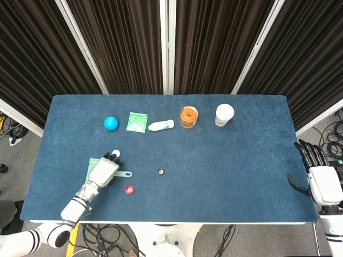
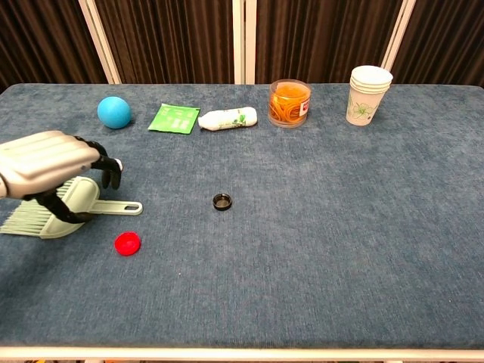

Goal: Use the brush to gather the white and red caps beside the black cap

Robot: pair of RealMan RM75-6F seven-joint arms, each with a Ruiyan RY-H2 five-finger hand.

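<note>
The left hand (image 2: 49,162) hangs over the head of the brush (image 2: 72,209), fingers curled downward but parted and gripping nothing, while the right hand (image 1: 323,182) rests open and empty off the tabletop's (image 1: 241,160) edge at 3 o'clock. From the tabletop's centre the brush lies at 9 o'clock, its handle pointing toward 3 o'clock; the red cap (image 2: 127,243) sits just beside that handle at 6 o'clock, and the black cap (image 2: 221,201) lies apart at 3 o'clock of it. The white cap (image 1: 116,153) peeks out at the left hand's fingertips.
</note>
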